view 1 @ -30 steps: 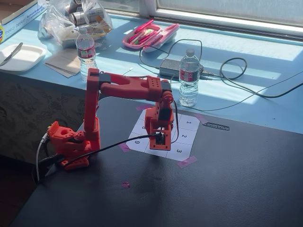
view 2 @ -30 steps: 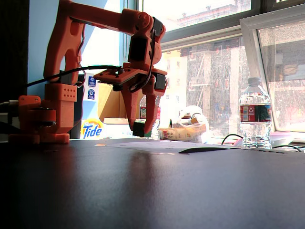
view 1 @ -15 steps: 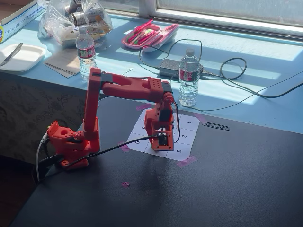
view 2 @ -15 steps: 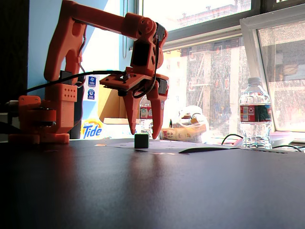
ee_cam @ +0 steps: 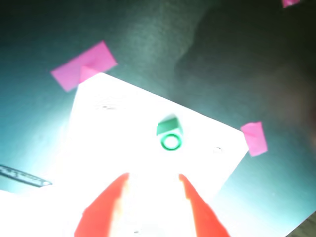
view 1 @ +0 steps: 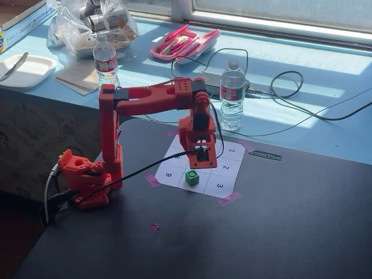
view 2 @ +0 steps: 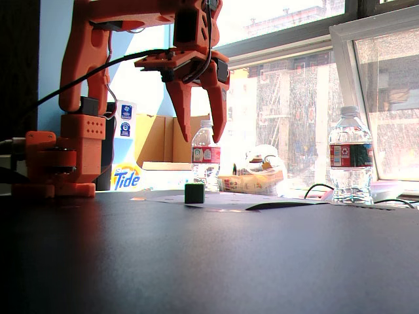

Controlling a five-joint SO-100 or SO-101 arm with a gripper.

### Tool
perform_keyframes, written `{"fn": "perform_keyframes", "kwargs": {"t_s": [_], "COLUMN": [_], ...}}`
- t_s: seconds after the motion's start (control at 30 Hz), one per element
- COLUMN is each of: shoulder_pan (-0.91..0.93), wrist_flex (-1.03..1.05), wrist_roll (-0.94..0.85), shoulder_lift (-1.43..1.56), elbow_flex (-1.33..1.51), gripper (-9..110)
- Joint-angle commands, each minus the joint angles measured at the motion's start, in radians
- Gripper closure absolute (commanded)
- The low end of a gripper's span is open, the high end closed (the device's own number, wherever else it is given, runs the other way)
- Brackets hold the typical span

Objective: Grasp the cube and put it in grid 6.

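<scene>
Small green cube with pale ring mark sits on white nine-cell paper sheet, in the cell between 9 and 3, below and clear of the red two-finger claw, which hangs spread and empty.

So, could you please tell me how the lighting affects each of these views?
Wrist view: the white paper grid sheet is blown out, digits unreadable, though the small green cube stays distinct. Low fixed view: the bright window backlights the scene, leaving the cube a dark silhouette. High fixed view: sunlit, digits legible.
</scene>
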Motion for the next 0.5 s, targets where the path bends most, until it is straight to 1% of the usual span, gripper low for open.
{"fn": "perform_keyframes", "kwargs": {"t_s": [0.0,0.13,0.23,0.47], "shoulder_pan": [0.087,0.247,0.37,0.552], "wrist_flex": [0.041,0.058,0.018,-0.325], "wrist_roll": [-0.052,-0.146,-0.209,-0.302], "shoulder_lift": [0.114,0.176,0.247,0.495], "elbow_flex": [-0.049,-0.034,0.025,0.422], "gripper": [101,101,101,101]}}
